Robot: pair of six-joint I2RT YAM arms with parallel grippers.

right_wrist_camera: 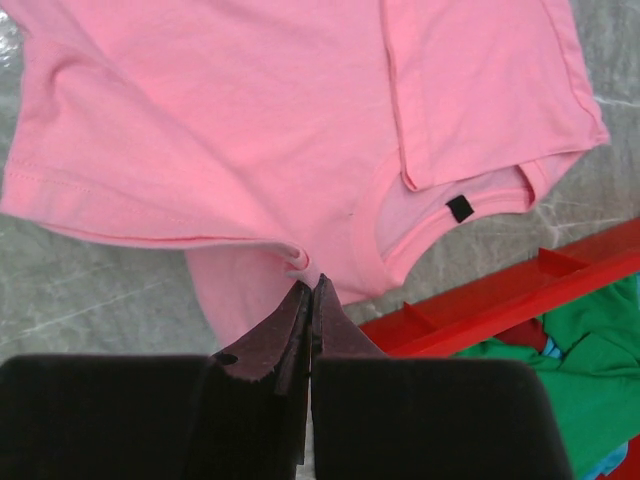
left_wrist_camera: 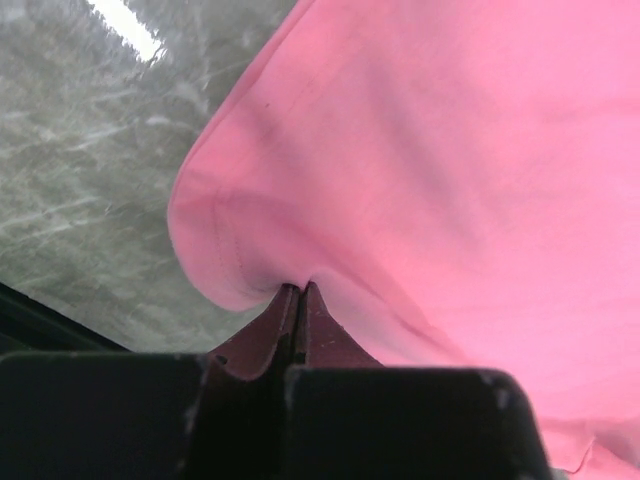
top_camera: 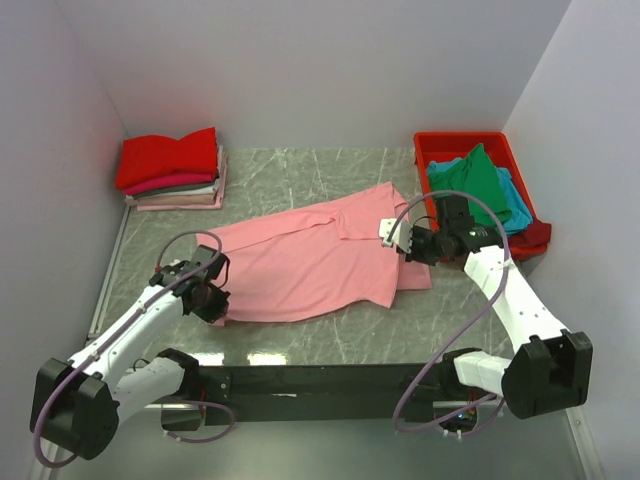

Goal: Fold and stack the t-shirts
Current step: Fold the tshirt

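Observation:
A light pink t-shirt lies spread on the table, partly lifted between the two arms. My left gripper is shut on its hem corner; the left wrist view shows the pink cloth pinched at my closed tips. My right gripper is shut on the shirt's edge near the collar; the right wrist view shows the pink cloth, its dark neck label and my closed tips. A stack of folded shirts, red on top, sits at the back left.
A red plastic bin at the back right holds green and teal-blue shirts; its rim lies just right of my right gripper. White walls close in the marbled table on three sides.

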